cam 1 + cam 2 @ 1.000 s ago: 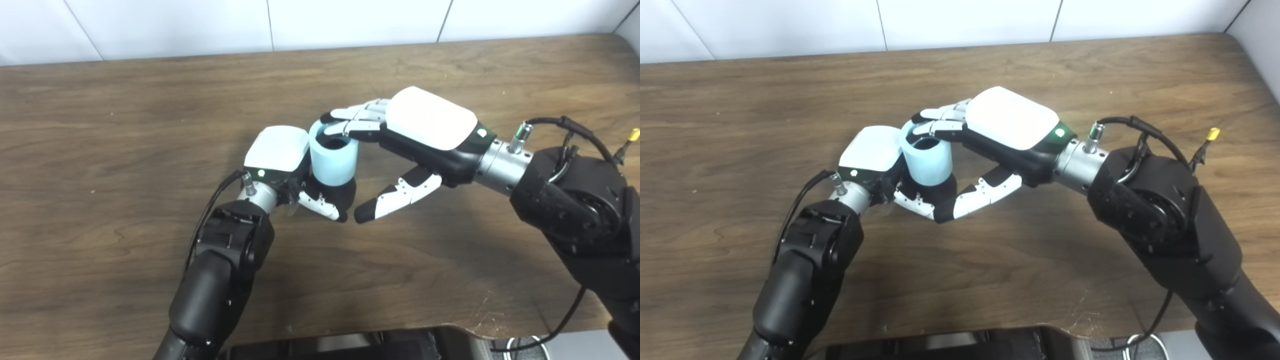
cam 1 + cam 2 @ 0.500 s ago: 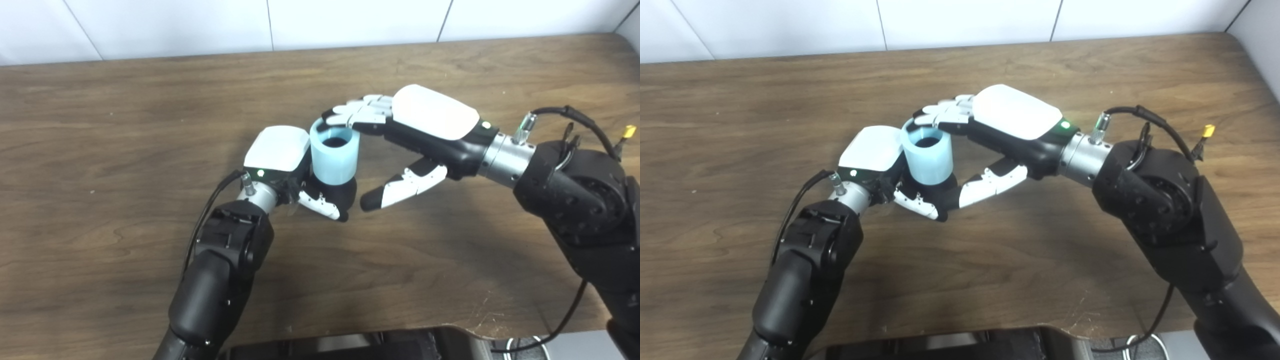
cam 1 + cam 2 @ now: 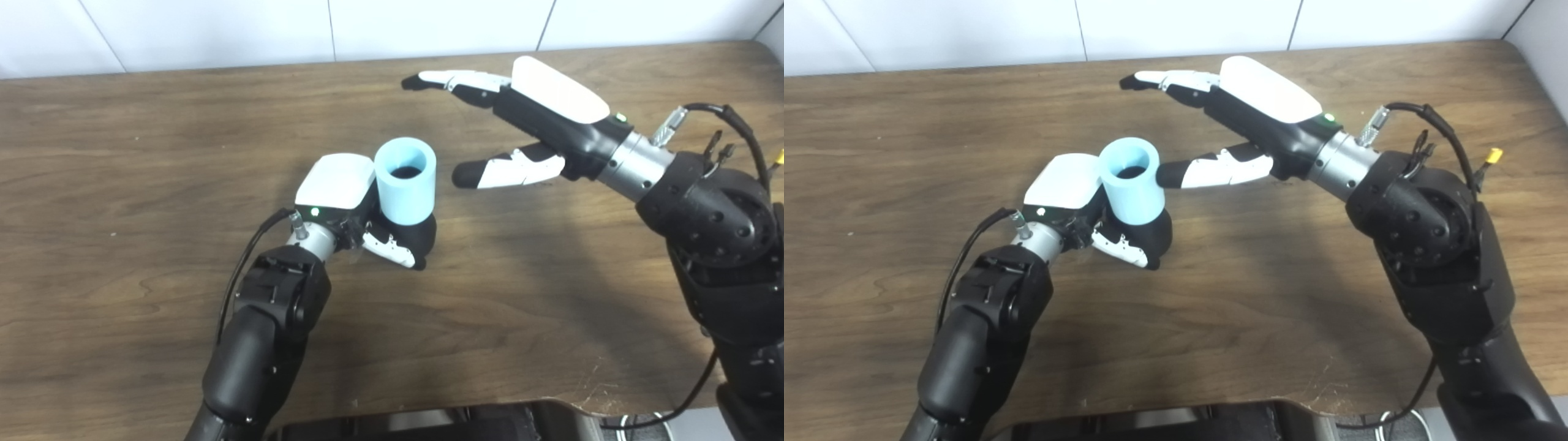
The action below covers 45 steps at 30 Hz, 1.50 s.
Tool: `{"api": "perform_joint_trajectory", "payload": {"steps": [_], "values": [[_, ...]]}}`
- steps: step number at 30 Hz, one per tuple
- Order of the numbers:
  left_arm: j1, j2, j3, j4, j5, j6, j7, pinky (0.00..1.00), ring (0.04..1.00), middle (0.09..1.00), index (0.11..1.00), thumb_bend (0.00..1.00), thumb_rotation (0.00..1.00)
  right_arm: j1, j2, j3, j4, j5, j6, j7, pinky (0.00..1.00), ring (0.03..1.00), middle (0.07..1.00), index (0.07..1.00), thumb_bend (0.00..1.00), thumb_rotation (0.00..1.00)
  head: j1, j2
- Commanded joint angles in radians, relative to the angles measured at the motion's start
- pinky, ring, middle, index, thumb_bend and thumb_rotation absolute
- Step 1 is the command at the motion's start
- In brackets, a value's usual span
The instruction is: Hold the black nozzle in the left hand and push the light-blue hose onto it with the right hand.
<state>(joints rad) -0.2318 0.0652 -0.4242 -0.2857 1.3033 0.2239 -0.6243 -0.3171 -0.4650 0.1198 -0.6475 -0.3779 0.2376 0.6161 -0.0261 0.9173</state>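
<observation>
Light-blue hose (image 3: 405, 188) seated on black nozzle (image 3: 421, 235) — left hand (image 3: 355, 205) grips nozzle; right hand (image 3: 527, 131) open, empty, far-right — push looks done, next left hand lets go of nozzle

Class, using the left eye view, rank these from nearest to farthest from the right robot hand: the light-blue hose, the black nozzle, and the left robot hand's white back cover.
Measured from the right robot hand:
1. Light-blue hose: just left of its thumb, standing upright.
2. Black nozzle: below the hose, gripped by the left robot hand.
3. White back cover: left of the hose, farthest away.
</observation>
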Motion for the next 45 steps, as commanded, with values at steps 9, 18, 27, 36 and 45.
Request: {"api": "perform_joint_trajectory", "payload": {"steps": [9, 18, 27, 36, 45], "values": [[-0.032, 0.024, 0.041, -0.034, 0.008, -0.007, 0.077, 0.57, 0.693, 0.762, 0.780, 0.90, 0.23, 0.011, 0.018, -0.014, 0.005, 0.026, 0.002, -0.059, 0.78, 0.873, 0.894, 0.902, 0.61, 1.00, 0.006, -0.001], [-0.058, 0.021, 0.131, -0.050, -0.104, 0.044, 0.036, 0.90, 0.929, 0.975, 0.994, 1.00, 0.42, 0.017, 0.021, -0.001, 0.008, 0.003, 0.003, -0.062, 0.78, 0.873, 0.897, 0.913, 0.62, 1.00, 0.013, -0.001], [-0.049, 0.032, 0.154, -0.060, -0.116, 0.090, 0.027, 1.00, 1.000, 1.000, 1.000, 1.00, 0.50, 0.024, 0.039, 0.011, 0.016, -0.032, -0.019, -0.089, 0.78, 0.878, 0.891, 0.896, 0.60, 1.00, 0.028, -0.003], [0.004, 0.056, 0.278, -0.076, -0.267, 0.098, 0.158, 1.00, 1.000, 1.000, 1.000, 1.00, 0.61, 0.041, 0.043, 0.023, 0.039, -0.039, -0.040, -0.111, 0.81, 0.897, 0.896, 0.895, 0.58, 1.00, 0.067, -0.013], [0.151, -0.011, 0.448, -0.060, -0.663, -0.049, 0.500, 0.78, 0.910, 0.958, 0.999, 0.88, 0.59, 0.118, 0.175, -0.059, 0.163, 0.150, -0.021, -0.227, 0.81, 0.898, 0.945, 0.943, 0.57, 1.00, 0.068, -0.033]]}}
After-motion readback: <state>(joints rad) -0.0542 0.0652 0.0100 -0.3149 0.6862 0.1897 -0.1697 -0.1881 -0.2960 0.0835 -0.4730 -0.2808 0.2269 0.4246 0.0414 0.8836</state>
